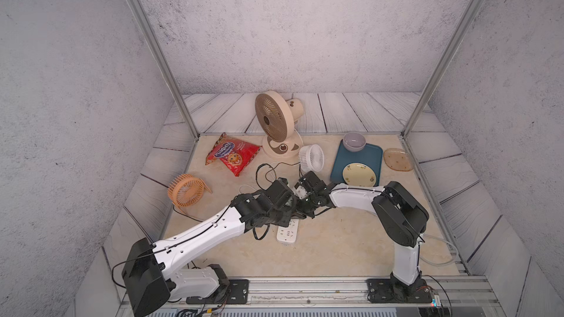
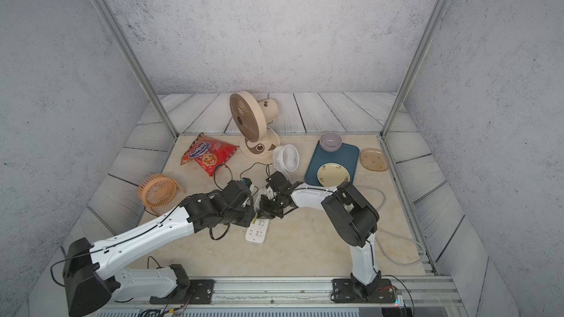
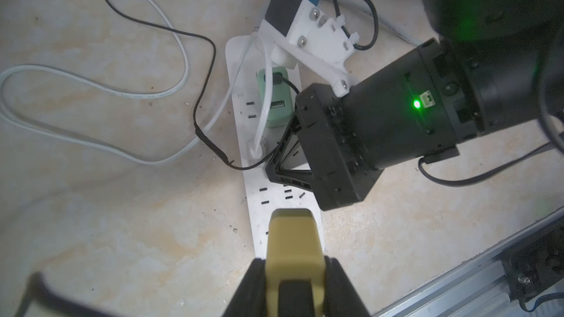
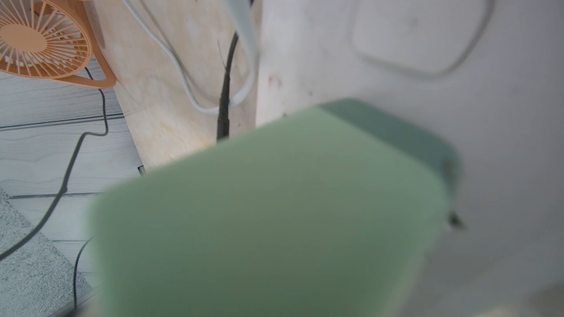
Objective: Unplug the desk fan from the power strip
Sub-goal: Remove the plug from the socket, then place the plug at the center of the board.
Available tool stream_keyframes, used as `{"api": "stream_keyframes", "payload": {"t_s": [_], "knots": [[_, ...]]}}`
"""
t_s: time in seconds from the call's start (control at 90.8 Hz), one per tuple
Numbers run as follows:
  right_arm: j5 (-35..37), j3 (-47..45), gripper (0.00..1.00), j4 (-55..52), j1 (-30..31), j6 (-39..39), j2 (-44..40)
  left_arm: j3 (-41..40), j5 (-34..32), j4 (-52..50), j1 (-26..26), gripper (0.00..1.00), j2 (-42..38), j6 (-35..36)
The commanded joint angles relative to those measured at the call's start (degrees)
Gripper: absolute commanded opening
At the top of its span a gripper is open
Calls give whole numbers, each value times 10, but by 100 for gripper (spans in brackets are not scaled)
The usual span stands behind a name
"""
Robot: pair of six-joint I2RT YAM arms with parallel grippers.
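The left gripper [image 3: 294,227] hangs over the front end of the power strip [image 3: 256,205], mid-worktop toward the front edge, and it's open about a quarter of the way. The right gripper [image 3: 283,150] is clamped shut on the strip's far half beside the green plug [image 3: 274,105]. What it grips is hidden.

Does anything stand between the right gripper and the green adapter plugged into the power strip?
Nothing visible does. The right gripper sits right beside the green adapter on the power strip. A white cable crosses the adapter's face, on the side away from the gripper.
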Motion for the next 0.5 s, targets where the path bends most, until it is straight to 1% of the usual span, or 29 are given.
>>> {"api": "stream_keyframes", "payload": {"t_s": [0.0, 0.121, 0.407, 0.484], "knots": [[85, -36, 6, -130, 7, -5, 55, -5, -9, -21, 8, 0, -22, 3], [85, -25, 6, -137, 7, -4, 50, -15, 0, -31, 22, 0, -47, 7], [84, 5, 6, -143, 10, -4, 54, -61, 53, -37, 58, 0, -109, 21], [77, 9, 9, -141, 10, -4, 49, -65, 57, -53, 79, 0, -126, 26]]}}
